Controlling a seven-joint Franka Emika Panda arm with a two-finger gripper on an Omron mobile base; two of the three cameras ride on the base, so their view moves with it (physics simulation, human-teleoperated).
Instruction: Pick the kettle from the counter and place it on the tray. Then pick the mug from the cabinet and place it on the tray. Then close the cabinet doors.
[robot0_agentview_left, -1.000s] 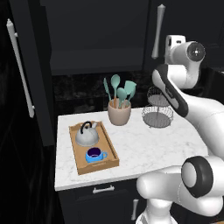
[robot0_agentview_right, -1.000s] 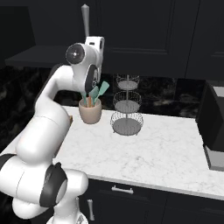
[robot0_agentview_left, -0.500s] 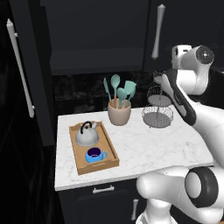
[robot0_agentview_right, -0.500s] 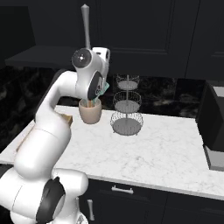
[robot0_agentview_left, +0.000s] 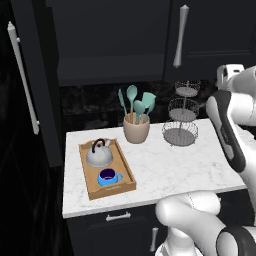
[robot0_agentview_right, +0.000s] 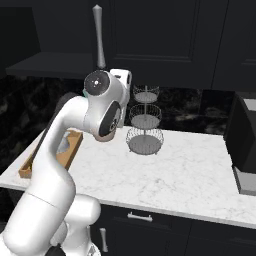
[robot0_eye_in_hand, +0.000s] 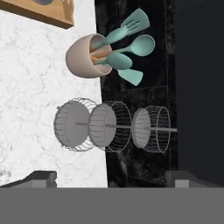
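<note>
The grey kettle (robot0_agentview_left: 99, 155) and the blue mug (robot0_agentview_left: 107, 177) both stand in the wooden tray (robot0_agentview_left: 114, 189) at the left end of the marble counter (robot0_agentview_left: 165, 165). The dark cabinet (robot0_agentview_left: 110, 45) above has its left door (robot0_agentview_left: 35, 100) swung open. Its right door (robot0_agentview_left: 210, 30) lies flat and closed, silver handle (robot0_agentview_left: 180, 35) upright. My gripper (robot0_eye_in_hand: 111, 177) is open with nothing between its tips. It hangs above the counter's back edge and looks across at the wire stand, with a corner of the tray (robot0_eye_in_hand: 48, 15) at the top left.
A three-tier wire basket stand (robot0_agentview_left: 181, 117) and a beige crock of teal utensils (robot0_agentview_left: 136, 127) stand along the back of the counter. A dark appliance (robot0_agentview_right: 242, 145) sits at the counter's right end. My white arm (robot0_agentview_right: 75, 130) hides most of the tray in the right base view.
My hand has drawn away from the right door's handle, to the right and lower. The tray, kettle and mug have not moved.
</note>
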